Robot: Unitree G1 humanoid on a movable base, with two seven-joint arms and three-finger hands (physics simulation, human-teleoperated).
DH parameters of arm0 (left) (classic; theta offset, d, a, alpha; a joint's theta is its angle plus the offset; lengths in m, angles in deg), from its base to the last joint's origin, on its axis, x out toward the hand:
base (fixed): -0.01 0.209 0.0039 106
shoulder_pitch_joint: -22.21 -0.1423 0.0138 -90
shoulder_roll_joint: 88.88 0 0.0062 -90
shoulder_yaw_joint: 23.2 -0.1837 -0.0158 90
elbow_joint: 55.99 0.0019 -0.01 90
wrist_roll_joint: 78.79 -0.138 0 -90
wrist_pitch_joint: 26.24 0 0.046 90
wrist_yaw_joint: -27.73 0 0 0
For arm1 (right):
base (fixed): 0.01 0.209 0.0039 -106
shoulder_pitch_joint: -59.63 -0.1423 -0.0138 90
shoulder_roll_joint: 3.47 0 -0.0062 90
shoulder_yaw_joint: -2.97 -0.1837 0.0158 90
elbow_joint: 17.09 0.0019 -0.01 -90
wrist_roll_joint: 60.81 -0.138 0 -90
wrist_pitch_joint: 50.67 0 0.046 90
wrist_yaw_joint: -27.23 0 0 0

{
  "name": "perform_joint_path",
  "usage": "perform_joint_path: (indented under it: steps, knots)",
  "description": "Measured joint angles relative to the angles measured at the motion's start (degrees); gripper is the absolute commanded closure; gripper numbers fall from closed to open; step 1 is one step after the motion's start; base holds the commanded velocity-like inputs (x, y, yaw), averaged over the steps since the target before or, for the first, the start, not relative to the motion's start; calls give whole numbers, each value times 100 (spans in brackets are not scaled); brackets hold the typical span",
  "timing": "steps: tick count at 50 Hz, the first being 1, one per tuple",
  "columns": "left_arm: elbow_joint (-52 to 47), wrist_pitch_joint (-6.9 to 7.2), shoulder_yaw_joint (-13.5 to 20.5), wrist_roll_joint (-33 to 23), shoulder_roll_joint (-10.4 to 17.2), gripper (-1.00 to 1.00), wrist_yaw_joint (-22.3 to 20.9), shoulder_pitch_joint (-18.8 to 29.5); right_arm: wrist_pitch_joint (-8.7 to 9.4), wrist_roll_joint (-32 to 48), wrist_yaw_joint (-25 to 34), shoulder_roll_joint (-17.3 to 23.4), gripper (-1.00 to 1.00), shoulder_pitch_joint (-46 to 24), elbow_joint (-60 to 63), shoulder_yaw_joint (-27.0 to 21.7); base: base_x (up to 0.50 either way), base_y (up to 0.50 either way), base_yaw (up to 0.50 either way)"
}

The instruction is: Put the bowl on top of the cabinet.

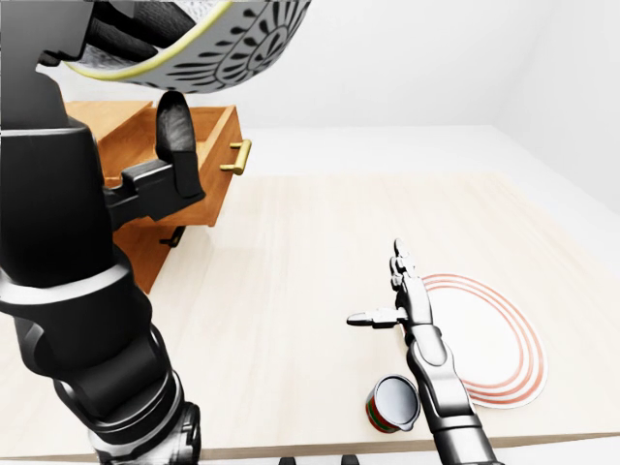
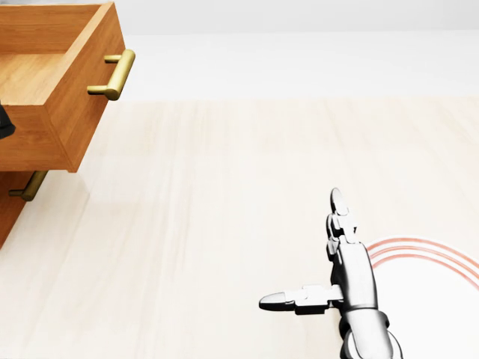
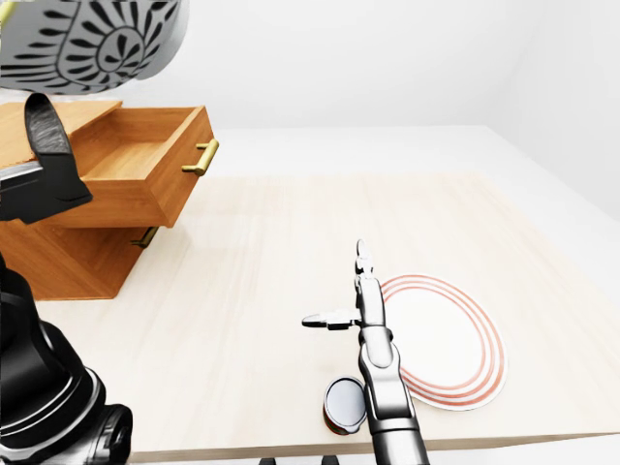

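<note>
Left-eye view: left robot hand (image 1: 68,165) grips patterned bowl (image 1: 242,39) above open drawer (image 1: 208,145); right robot hand (image 1: 412,302) splayed wide.

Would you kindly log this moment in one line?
left hand: shut on bowl, held high | right hand: open | drawer: open | bowl: not yet on cabinet

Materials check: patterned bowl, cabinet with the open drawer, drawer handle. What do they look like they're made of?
Black-and-white patterned bowl: probably glazed ceramic; fine floral print, pale yellow rim edge, smooth surface.
Orange-brown cabinet: wood, satin finish; faint grain lines, warm even tone.
Gold bar handle: brass-like metal, polished; bright highlights along the bar.
These are simulator renders, so this is appearance only.
</note>
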Motion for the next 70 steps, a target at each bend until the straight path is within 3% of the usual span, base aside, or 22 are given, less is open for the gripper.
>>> perform_joint_path:
  steps: [12,30,37,50,65,70]
  knots:
    - [714,0,723,774,1127,96,362,512,-18,23,-8,-8,-100,-13,-38,17,0,0,0]
    - [2653,-33,1455,1429,2546,95,1357,683,-36,51,4,-20,-100,-1,-37,49,0,0,0]
    - [3667,-244,1482,1456,2902,94,1799,826,-49,61,3,-25,-100,0,-53,57,0,0,0]
    - [5805,-985,1338,1328,3421,95,2690,1239,-91,62,-10,-22,-100,-37,-148,48,0,0,0]
    - [7991,-1000,1064,1098,3876,94,3612,1740,-125,53,-17,-14,-100,-69,-227,33,0,0,0]
    - [8729,-1000,941,970,3984,95,3625,1946,-123,48,-16,-11,-100,-68,-224,27,0,0,0]
